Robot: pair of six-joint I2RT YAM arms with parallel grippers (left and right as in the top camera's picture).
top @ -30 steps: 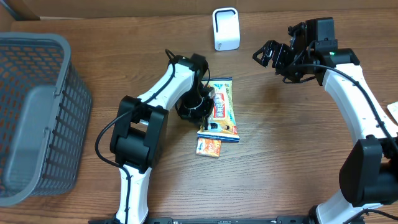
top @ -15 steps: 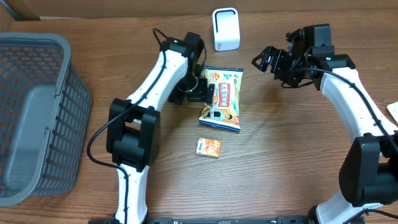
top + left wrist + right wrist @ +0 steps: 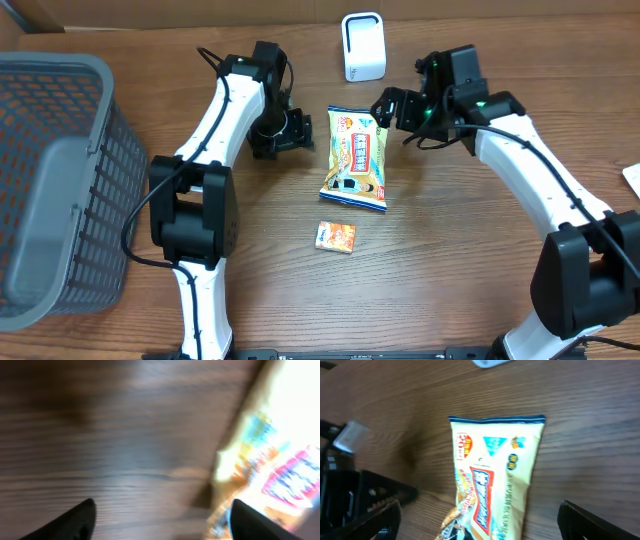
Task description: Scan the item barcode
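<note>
Snack packet (image 3: 357, 160): pale yellow, blue top edge, red-orange centre panel. Small box (image 3: 336, 236): orange, print apparently yellow, blurred. Scanner (image 3: 363, 46): white. Basket (image 3: 115, 140): grey mesh. Table (image 3: 450, 260): brown wood grain, darker streaks.

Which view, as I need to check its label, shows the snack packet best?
Overhead: the whole snack packet lies flat and uncovered. The right wrist view shows its upper part closer, but the bottom is cropped. The left wrist view catches only a blurred, overexposed edge.
</note>
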